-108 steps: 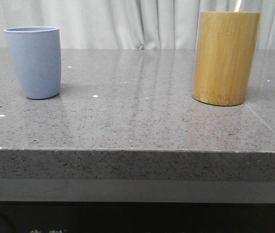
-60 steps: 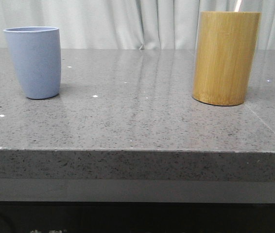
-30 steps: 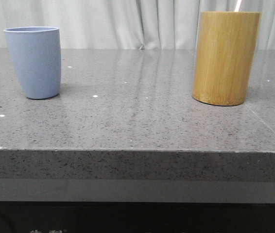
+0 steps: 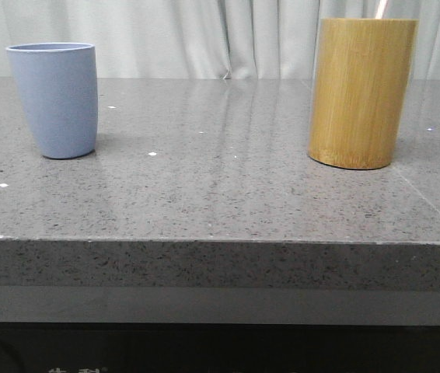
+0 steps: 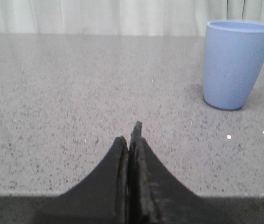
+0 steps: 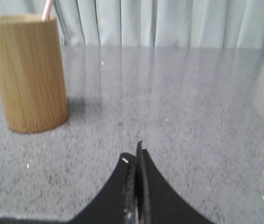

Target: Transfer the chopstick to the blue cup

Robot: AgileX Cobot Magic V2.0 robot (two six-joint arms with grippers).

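Front view shows the blue cup (image 4: 52, 99) standing on the left of the grey surface (image 4: 220, 194), well apart from the bamboo cylinder (image 4: 362, 92) on the right. A pink tip of the chopstick (image 4: 380, 8) pokes up from the cylinder's rim, so the transfer looks not yet begun. In the wrist views, the left claw (image 5: 131, 140) and the right claw (image 6: 134, 156) each have their fingers pressed together, holding nothing, low over the surface. Everything is left: drawing out the stick, carrying it across, and dropping it into the cup.
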